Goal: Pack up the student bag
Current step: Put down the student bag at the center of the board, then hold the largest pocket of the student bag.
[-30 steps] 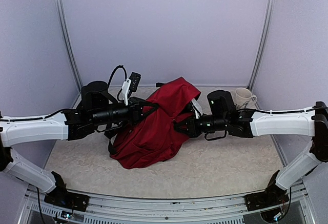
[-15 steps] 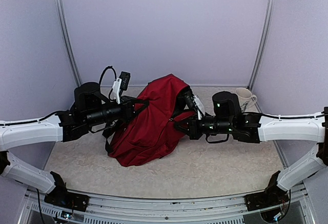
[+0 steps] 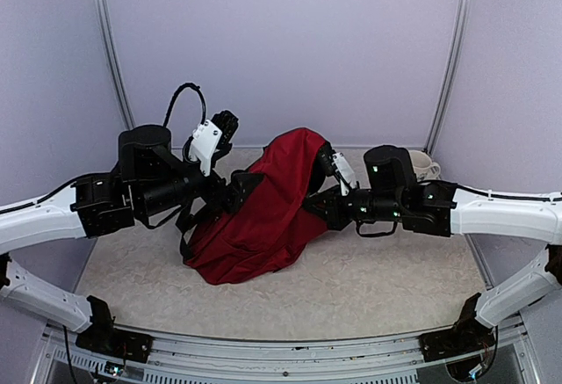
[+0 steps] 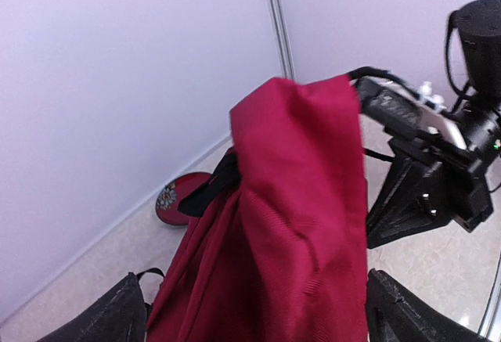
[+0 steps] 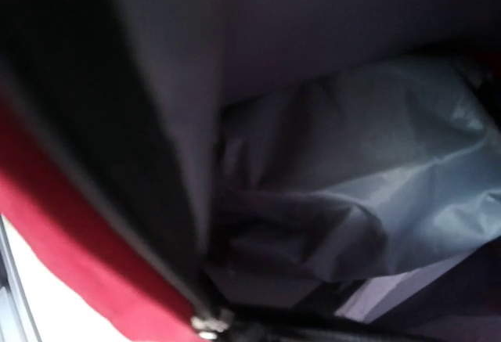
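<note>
Top external view: I read the left claw (image 3: 241, 188) as released, fingers spread wide. The student bag (image 3: 263, 221) sits directly ahead of it, with red fabric between the fingers. The right claw (image 3: 323, 164) is clenched on the bag's upper edge, holding that edge raised. Grey lining fills the right wrist view.

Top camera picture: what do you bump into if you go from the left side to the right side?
left arm → red backpack → cream mug. The right arm stretches across in front of the mug, so I left it out.
</note>
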